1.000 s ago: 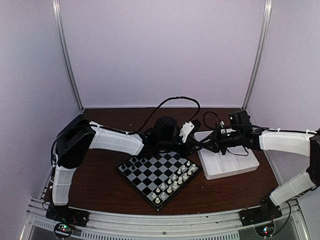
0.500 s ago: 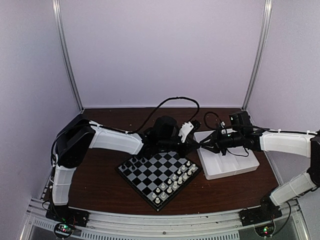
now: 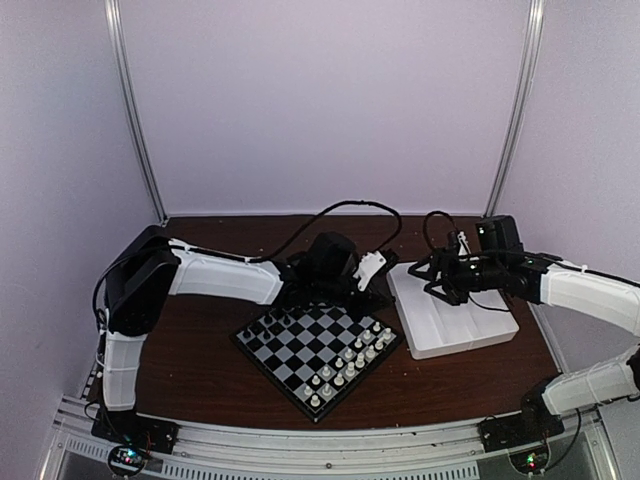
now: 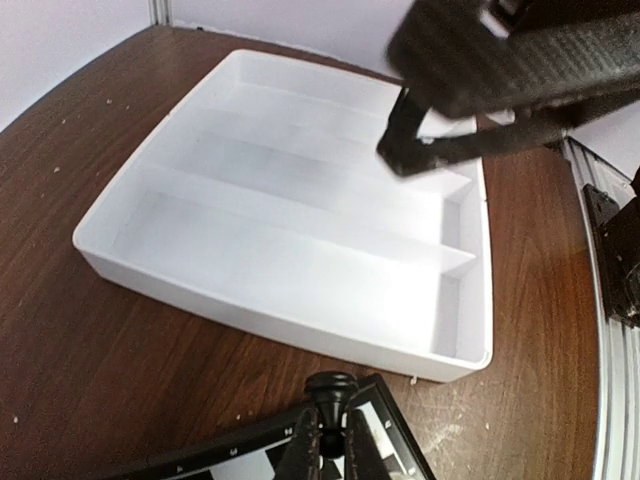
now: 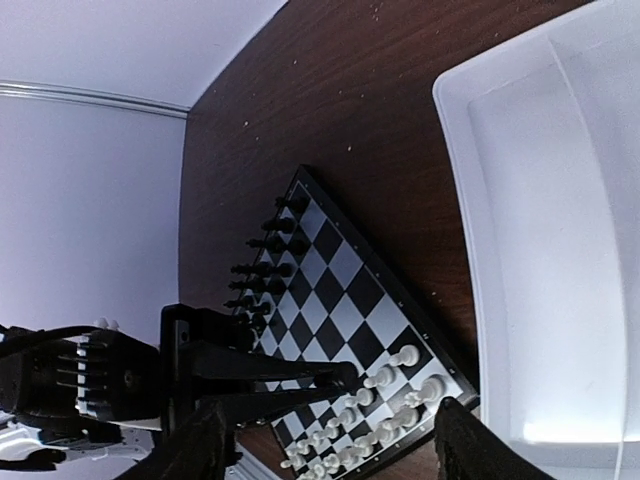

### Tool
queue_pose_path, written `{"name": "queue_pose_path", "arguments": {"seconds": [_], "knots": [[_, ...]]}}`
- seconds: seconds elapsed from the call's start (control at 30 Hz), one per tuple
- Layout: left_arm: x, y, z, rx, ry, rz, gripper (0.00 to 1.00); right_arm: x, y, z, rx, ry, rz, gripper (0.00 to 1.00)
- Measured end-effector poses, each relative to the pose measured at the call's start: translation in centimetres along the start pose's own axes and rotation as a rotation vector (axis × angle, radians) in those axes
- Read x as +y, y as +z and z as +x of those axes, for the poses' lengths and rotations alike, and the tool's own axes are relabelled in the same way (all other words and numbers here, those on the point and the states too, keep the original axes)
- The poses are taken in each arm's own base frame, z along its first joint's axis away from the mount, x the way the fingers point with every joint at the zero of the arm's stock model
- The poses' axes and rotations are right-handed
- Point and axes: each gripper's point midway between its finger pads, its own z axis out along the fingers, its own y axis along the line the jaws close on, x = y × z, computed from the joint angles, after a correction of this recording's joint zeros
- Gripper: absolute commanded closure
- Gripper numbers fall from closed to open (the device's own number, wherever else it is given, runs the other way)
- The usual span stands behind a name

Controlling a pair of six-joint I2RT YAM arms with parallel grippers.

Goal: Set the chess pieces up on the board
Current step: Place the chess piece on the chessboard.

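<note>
My left gripper (image 4: 325,432) is shut on the stem of a tiny black chess piece (image 4: 333,388), lying sideways between its fingers above the board's corner (image 4: 400,445) nearest the tray. From above, that gripper (image 3: 388,294) hangs at the board's (image 3: 300,350) far right edge. More black chess pieces (image 3: 272,322) (image 5: 262,262) stand along the board's left side. My right gripper (image 3: 432,276) is open and holds nothing. It hovers over the tray's left end, a little right of the left gripper. In its own view the fingers (image 5: 205,445) spread wide above the board (image 5: 350,290).
The white compartment tray (image 3: 470,335) (image 4: 280,260) (image 5: 560,250) lies right of the board, and its visible compartments look bare. White chessmen (image 3: 350,365) (image 5: 395,405) fill the board's near right rows. A black cable (image 3: 340,212) loops behind the left arm.
The two grippers met beside the tray. The left one closed on the black piece, and the right one opened and drew back to the right over the tray.
</note>
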Motion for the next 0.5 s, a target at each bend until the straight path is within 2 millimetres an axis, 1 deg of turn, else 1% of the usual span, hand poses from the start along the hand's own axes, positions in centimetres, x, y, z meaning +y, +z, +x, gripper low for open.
{"name": "queue_pose_path", "arguments": {"seconds": [0.1,0.17,0.27,0.33,0.4,0.5], "knots": [[0.4,-1.2,0.3,0.086,-0.018,-0.041,1.00,-0.5,-1.4,-1.1,-0.069,-0.090,0.056,0.28],[0.7,-2.0,-0.2,0.128,-0.025,-0.066,1.00,-0.9,-2.0,-1.8,-0.109,-0.142,0.096,0.28],[1.2,-3.4,-1.1,0.203,-0.049,-0.087,1.00,-2.2,-2.8,-2.8,-0.161,-0.222,0.181,0.28],[1.9,-4.6,-1.2,0.254,-0.073,-0.103,1.00,-2.9,-3.2,-3.3,-0.189,-0.266,0.229,0.28],[2.7,-6.0,-0.5,0.330,-0.103,-0.124,1.00,-3.4,-3.6,-3.8,-0.214,-0.305,0.266,0.28],[3.2,-8.3,1.8,0.471,-0.149,-0.150,1.00,-4.1,-4.0,-4.4,-0.240,-0.341,0.304,0.28]]}}
